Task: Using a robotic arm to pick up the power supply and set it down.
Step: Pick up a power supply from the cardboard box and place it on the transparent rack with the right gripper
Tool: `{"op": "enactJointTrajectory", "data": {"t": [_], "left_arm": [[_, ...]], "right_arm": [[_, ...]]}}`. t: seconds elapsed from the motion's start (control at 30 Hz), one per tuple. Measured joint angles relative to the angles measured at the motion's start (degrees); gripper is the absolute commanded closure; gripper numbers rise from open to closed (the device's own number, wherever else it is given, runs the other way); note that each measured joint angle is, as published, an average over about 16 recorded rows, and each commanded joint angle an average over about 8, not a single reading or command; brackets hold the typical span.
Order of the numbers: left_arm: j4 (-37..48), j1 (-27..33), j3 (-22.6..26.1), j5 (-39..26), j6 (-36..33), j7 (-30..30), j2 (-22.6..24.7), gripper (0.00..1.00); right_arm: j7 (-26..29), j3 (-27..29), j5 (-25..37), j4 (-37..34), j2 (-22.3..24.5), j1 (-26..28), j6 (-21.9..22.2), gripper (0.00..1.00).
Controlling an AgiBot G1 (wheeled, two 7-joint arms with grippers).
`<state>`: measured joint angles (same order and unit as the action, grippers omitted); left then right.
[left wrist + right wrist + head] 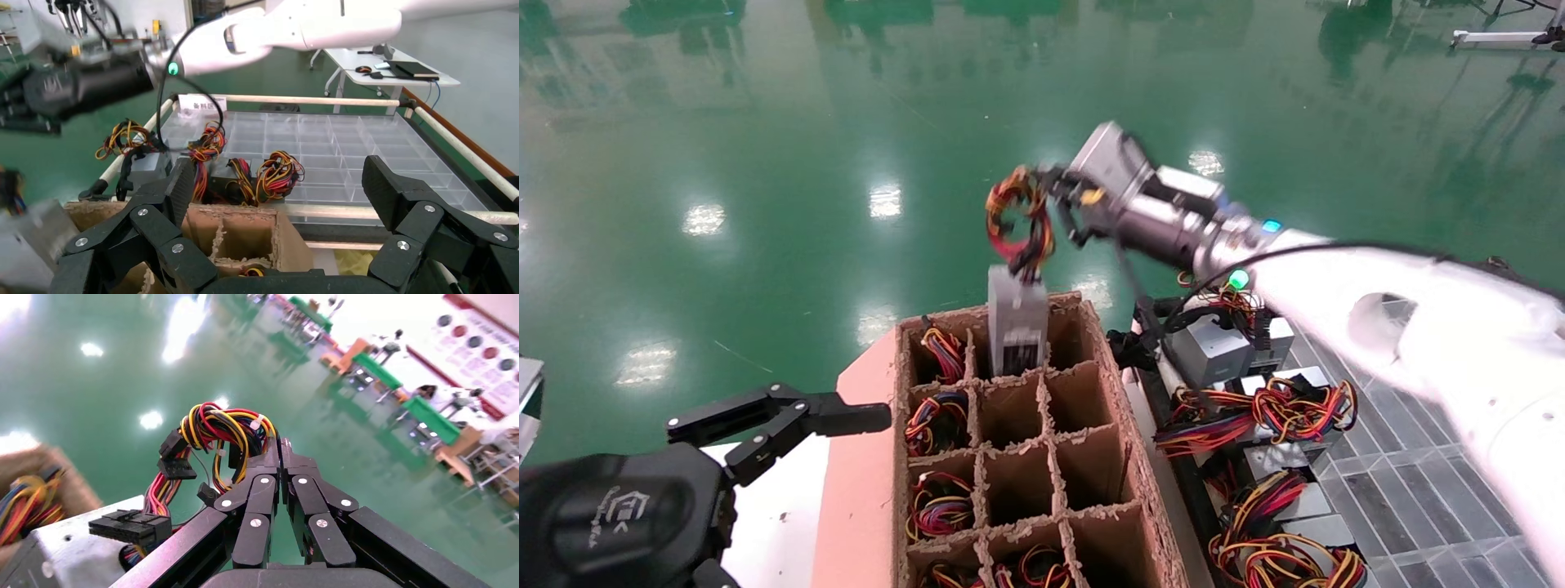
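Note:
The white robotic arm (1418,310) on my right reaches in over the far end of the box. Its right gripper (1054,192) (278,444) is shut on the coiled red, yellow and black wires (1017,220) (220,432) of a power supply. The grey metal body of the power supply (1017,322) (67,557) hangs upright below the coil, its lower end inside the back middle cell of the cardboard box (1107,367). My left gripper (829,425) (284,190) stands open and holds nothing, higher than the box's rim, on its left side.
Several cells of the box hold wire bundles (940,506). To the right of the box is a rack with more grey power supplies and tangled wires (1254,408) on a clear compartment tray (343,147). Green floor lies beyond.

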<state>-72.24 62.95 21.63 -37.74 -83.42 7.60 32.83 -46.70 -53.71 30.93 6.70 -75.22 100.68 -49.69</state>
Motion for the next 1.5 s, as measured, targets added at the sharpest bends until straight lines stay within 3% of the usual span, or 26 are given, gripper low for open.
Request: {"op": "enactJointTrajectory", "data": {"t": [0.33,1.0,1.23,1.5], "left_arm": [[0.0,0.0,0.0,0.0,0.0,0.0,0.0,0.0],[0.0,0.0,0.01,0.01,0.0,-0.01,0.0,0.0],[0.0,0.0,0.01,0.01,0.01,-0.01,-0.01,0.0],[0.0,0.0,0.02,0.01,0.01,-0.01,-0.01,0.0]], "right_arm": [[0.38,2.7,-3.8,-3.16,7.49,4.16,-10.71,1.0],[1.73,3.2,-4.43,-4.34,32.22,6.06,-35.72,1.0],[2.93,3.67,-5.42,-2.39,37.94,3.41,-40.38,1.0],[4.02,4.58,-7.54,1.35,43.81,-0.3,-41.12,1.0]]}}
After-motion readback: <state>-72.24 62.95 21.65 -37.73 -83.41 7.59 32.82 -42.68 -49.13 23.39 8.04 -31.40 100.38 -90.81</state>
